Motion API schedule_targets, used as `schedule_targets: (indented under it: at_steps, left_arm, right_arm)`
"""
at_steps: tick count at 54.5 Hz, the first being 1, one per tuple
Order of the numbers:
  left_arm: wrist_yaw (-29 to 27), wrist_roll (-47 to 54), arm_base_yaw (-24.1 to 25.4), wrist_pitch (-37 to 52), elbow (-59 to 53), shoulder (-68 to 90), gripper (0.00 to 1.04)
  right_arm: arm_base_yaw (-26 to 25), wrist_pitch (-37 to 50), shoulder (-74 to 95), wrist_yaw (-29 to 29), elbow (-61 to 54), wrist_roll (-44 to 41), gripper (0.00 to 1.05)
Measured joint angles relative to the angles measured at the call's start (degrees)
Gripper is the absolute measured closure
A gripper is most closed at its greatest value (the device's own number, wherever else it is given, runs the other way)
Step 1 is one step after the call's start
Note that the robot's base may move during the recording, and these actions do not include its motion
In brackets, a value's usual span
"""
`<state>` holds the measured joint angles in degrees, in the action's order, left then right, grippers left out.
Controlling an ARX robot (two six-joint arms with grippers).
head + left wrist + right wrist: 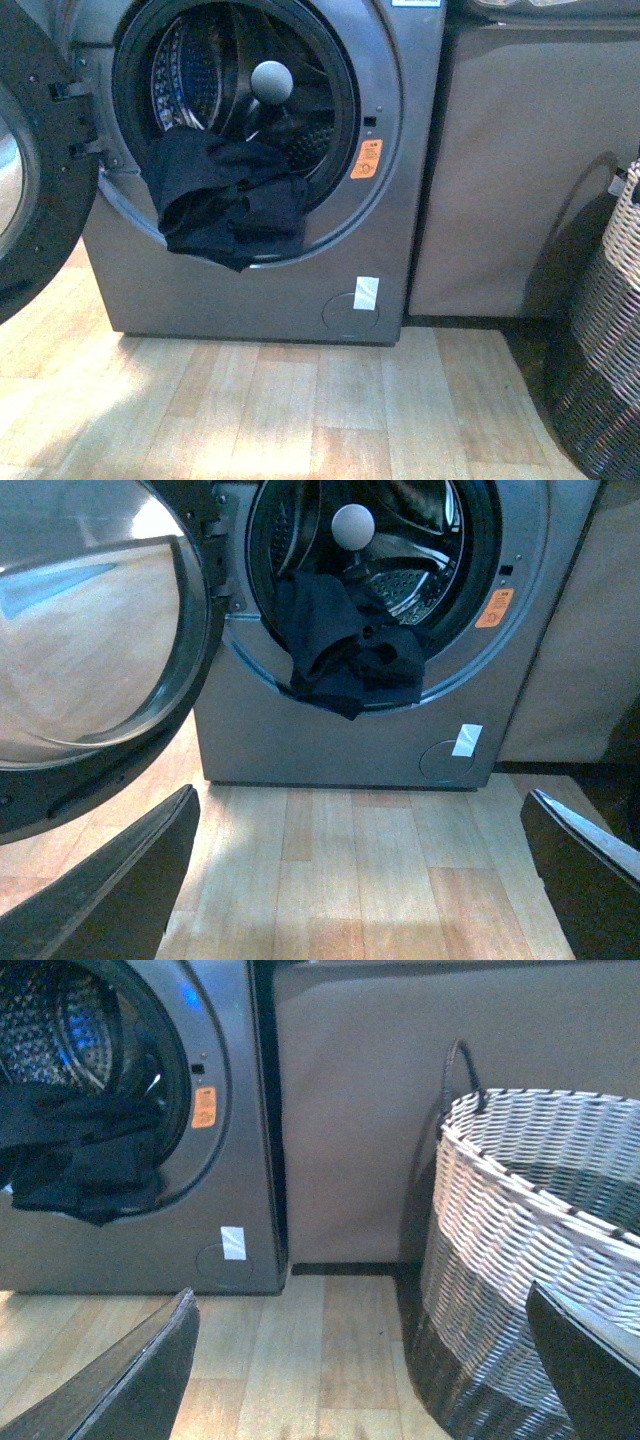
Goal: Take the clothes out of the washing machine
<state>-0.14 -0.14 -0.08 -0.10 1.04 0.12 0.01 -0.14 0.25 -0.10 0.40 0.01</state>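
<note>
The fingers (130, 880) of my left gripper (360, 800) are spread wide with nothing between them but bare wooden floor (350, 870). My right gripper (362, 1300) is also wide open and holds nothing. It hangs over the floor near the woven basket (520, 1230).

Ahead of my left gripper stands the washing machine (300, 740), its round door (90, 650) swung fully open to my left. The clothes (345, 655) are a dark bundle slumped over the lower rim of the drum mouth, partly inside and partly drooping down the grey front. Neither gripper touches them. A grey ball (352, 525) shows in the drum just above the bundle.

In the front view, an orange sticker (367, 158) is on the ring to the right of the clothes (225, 205), and a white label (366, 292) is lower on the panel. A dark grey cabinet (510, 170) stands just beside the machine on my right, and the basket (610, 330) stands on the floor in front of it at the far right.
</note>
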Motion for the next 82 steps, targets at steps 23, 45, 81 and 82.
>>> schedule_targets:
  at_steps: [23, 45, 81, 82]
  left_arm:
    - [0.0, 0.0, 0.0, 0.0, 0.0, 0.0, 0.07]
    - [0.2, 0.0, 0.0, 0.0, 0.0, 0.0, 0.07]
    - [16.7, -7.0, 1.4, 26.2, 19.9, 52.4, 0.07]
    - [16.9, -7.1, 0.8, 27.4, 21.8, 55.6, 0.07]
  right_arm:
    - [0.0, 0.0, 0.0, 0.0, 0.0, 0.0, 0.07]
    - [0.0, 0.0, 0.0, 0.2, 0.0, 0.0, 0.07]
    - [0.0, -0.1, 0.0, 0.1, 0.0, 0.0, 0.07]
    - [0.0, -0.1, 0.0, 0.1, 0.0, 0.0, 0.07]
